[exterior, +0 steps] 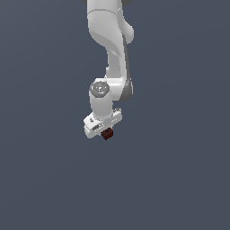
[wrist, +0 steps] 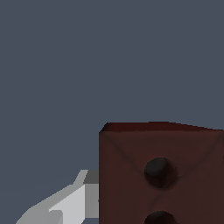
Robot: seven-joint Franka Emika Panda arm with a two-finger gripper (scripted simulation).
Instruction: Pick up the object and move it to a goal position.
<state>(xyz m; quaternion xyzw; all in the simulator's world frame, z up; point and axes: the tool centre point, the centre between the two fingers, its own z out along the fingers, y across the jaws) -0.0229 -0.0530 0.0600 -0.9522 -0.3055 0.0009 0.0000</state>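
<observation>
- Plain dark blue-grey background (exterior: 45, 179) fills both views; no edge, line or shadow shows on it, so I cannot tell if it is a floor or a table.
- One white arm (exterior: 110, 40) comes down from the upper edge of the exterior view, with grey parts at its joints.
- At the low end of the arm is the white gripper (exterior: 106, 130), tilted a little, its lower side toward the exterior view's left.
- A small dark reddish-brown brick (exterior: 107, 134) sits just under the gripper, touching its underside.
- From the wrist view the brick (wrist: 162, 175) is very close to the camera and fills one corner of the picture.
- Its near face shows two round dark dimples, one of them cut by the picture edge.
- One light grey finger (wrist: 65, 205) is seen beside the brick, touching its side; the other finger is out of the picture.
- The jaws appear closed around the brick and they grip it.
- No container shows in either view.
- Nothing else is visible near the brick, and nothing stands around the gripper.
</observation>
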